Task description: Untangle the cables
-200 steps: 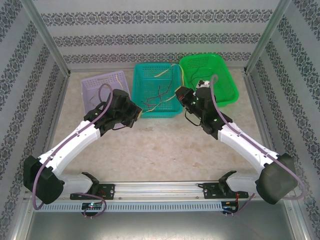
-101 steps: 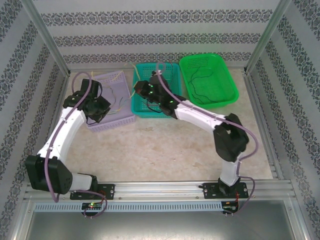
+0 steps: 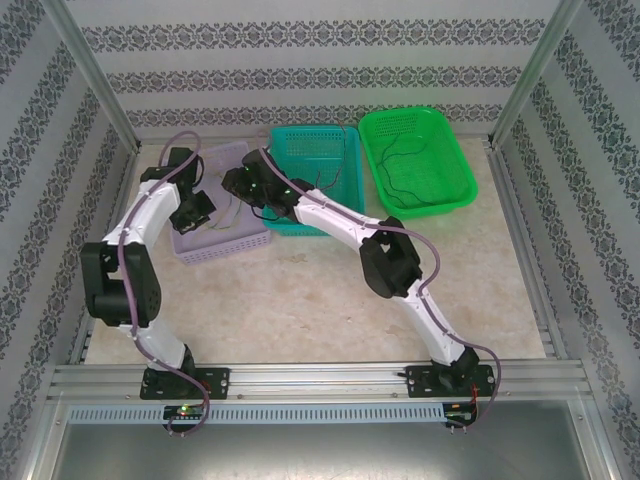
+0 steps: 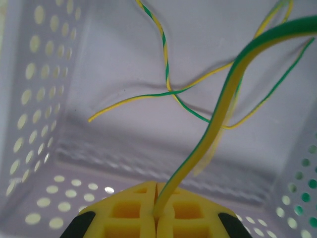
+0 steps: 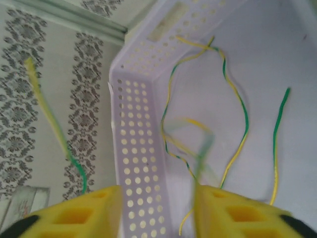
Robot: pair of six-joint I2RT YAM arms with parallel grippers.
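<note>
Patterned wallpaper panels on three sides; pale speckled desk carrying three baskets in a far row.

Item 1, far left: lavender basket, perforated walls. Holds several green-and-yellow cables lying loose on its floor. They cross in places, but no knot is visible.

Item 2: left fingers, inside the lavender basket, closed tight on one green-and-yellow strand. It rises from the seam between them and arcs up to the right above the others.

Item 3: right fingers, at the lavender basket's right side, standing apart and gripping nothing. A blurred strand hangs in the gap close to one finger; contact cannot be told.

Item 4, centre: teal basket, with a few thin dark strands on its floor.

Item 5, right: green basket, with one dark cable looping across it.

Progress, as judged: sorting by colour looks well advanced, with green-yellow cables gathered at left and dark at right. Left to do: set down the held strand and clear whatever lies in the teal basket.

Not legible:
- The count and colours of the teal basket's strands.
- A blurred yellow-green streak outside the lavender wall in the right wrist view, upper end indistinct.
- The held strand's far end, cut off by the edge of the left wrist view.
</note>
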